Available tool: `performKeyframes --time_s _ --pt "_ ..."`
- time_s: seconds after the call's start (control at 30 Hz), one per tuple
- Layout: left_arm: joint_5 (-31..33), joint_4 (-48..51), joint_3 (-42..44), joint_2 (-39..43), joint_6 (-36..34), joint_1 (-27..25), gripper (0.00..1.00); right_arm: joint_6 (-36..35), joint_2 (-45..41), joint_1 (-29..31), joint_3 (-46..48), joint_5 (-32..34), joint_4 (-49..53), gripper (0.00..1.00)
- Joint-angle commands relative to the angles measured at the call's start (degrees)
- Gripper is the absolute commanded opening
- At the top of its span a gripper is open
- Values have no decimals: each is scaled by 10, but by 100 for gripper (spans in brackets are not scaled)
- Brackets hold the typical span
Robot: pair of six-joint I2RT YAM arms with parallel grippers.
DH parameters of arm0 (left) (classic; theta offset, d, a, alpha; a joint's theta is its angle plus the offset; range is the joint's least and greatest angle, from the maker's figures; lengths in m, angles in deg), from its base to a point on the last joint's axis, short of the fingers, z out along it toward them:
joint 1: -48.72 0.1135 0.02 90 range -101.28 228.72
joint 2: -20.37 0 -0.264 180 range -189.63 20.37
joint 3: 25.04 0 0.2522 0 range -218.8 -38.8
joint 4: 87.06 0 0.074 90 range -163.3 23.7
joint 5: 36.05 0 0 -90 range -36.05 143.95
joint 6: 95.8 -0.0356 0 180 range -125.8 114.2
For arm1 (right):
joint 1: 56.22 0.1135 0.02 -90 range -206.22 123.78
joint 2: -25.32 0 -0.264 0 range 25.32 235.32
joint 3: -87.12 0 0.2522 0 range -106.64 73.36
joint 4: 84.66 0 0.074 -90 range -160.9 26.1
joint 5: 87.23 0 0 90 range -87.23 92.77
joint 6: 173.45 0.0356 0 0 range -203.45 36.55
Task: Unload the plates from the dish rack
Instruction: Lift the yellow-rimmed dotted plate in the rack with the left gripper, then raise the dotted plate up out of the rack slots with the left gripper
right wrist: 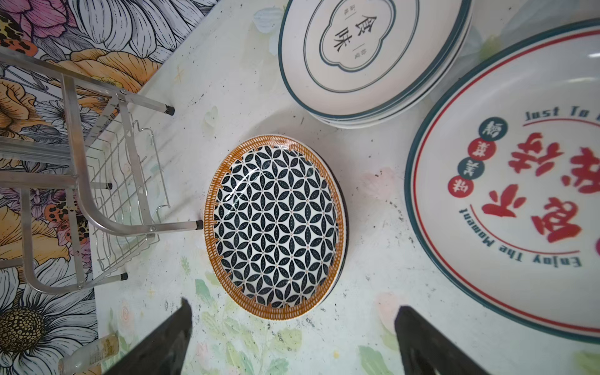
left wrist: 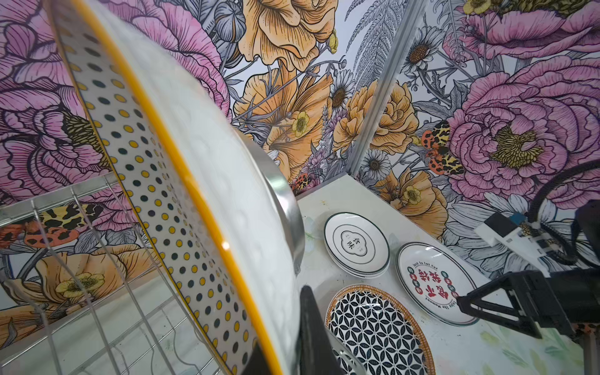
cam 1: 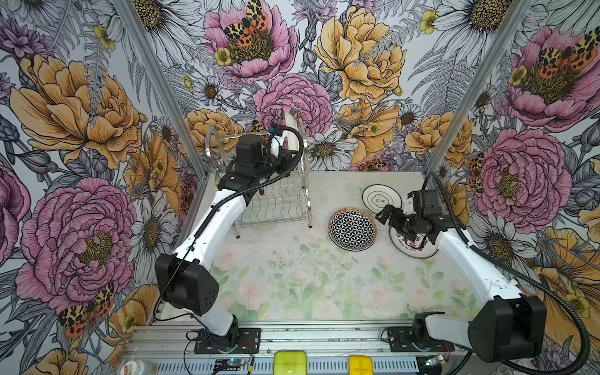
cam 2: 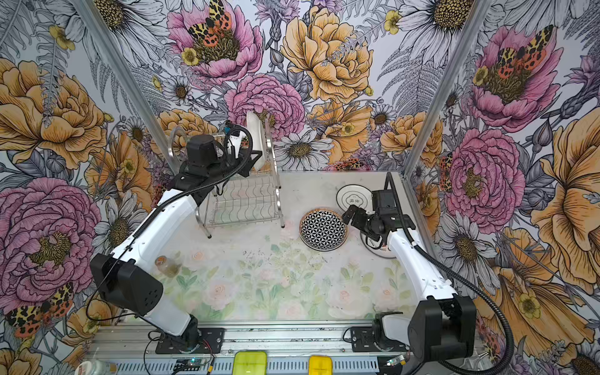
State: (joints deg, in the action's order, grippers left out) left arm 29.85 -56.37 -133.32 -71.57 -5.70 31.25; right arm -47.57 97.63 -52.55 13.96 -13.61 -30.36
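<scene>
Overhead, in both top views, our left gripper (cam 1: 289, 159) is closed on the dotted plate (cam 1: 291, 130) standing in the dish rack (cam 1: 279, 201); from the left wrist we see it rim-pinched for lifting, on edge, tilted, faces sideways; from the right wrist our right gripper (right wrist: 293, 306) gapes empty above unloaded plates (right wrist: 276, 220) lying flat

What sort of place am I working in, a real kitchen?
Probably a robot test cell, not a kitchen: floral walls on aluminium posts, arms bolted to a rail, rack and plates on a printed tabletop.
</scene>
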Motion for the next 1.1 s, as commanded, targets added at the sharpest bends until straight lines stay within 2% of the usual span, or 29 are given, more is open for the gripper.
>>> performKeyframes --time_s 0.0,0.23,1.07 --pt "-14 -76 -38 36 -17 12 0 -6 -16 -4 4 -3 -1 99" --pt "-18 -97 -33 39 -7 14 0 -7 -19 -4 4 -3 0 99" --pt "-1 -36 -78 38 -50 -1 0 -6 -14 -5 2 -7 -1 99"
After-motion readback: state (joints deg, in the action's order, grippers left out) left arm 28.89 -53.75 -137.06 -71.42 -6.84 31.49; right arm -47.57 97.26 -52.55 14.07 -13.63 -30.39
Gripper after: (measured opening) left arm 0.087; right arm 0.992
